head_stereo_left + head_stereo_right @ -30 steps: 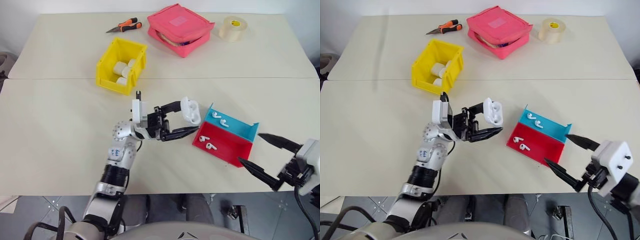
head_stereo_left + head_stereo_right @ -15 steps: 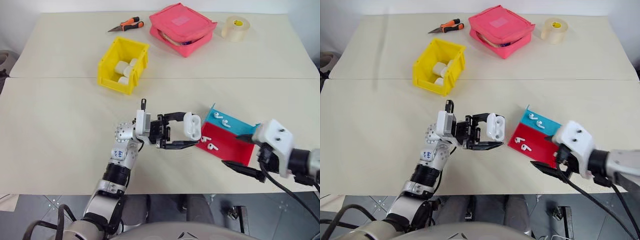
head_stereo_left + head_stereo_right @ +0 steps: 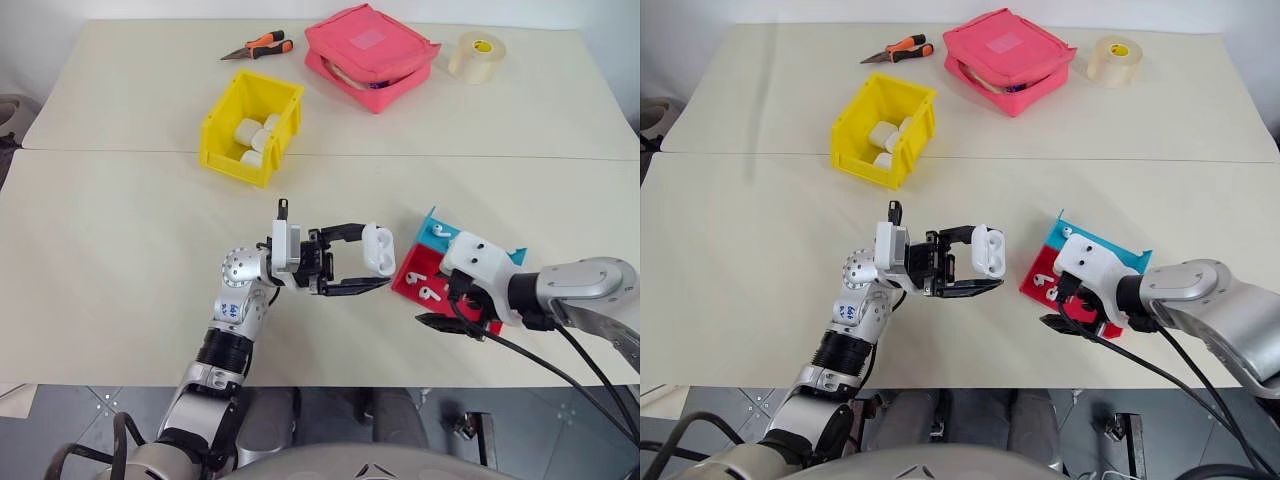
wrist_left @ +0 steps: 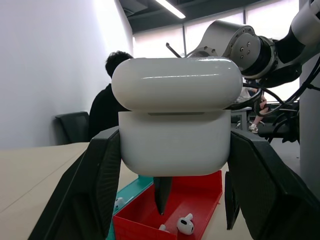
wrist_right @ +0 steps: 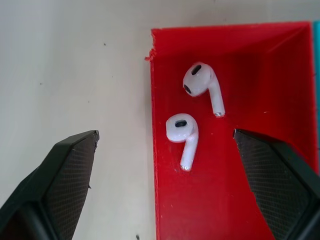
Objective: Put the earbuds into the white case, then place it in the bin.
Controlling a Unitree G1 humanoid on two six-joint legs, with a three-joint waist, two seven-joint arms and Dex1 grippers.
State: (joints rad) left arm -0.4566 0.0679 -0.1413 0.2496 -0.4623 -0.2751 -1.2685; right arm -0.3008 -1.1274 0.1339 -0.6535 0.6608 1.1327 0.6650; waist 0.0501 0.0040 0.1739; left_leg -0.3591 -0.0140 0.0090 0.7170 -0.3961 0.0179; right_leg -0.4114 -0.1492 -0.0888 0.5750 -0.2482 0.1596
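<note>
Left gripper (image 3: 362,270) clamping white case (image 3: 378,248) between both fingers, holding it off table, just beside tray (image 3: 455,295), likely keeping it handy for loading. Lid standing open. Right gripper (image 5: 165,185) hanging spread wide, empty, aiming down over tray's red half, straddling two earbuds (image 5: 192,115) lying loose there, probably lining up pick. Another earbud pair (image 3: 437,230) sitting in blue half. Bin (image 3: 222,135) waiting well apart, already holding white cases.

Office-like lab: ceiling strip lights (image 4: 171,8), seated person (image 4: 111,95).
</note>
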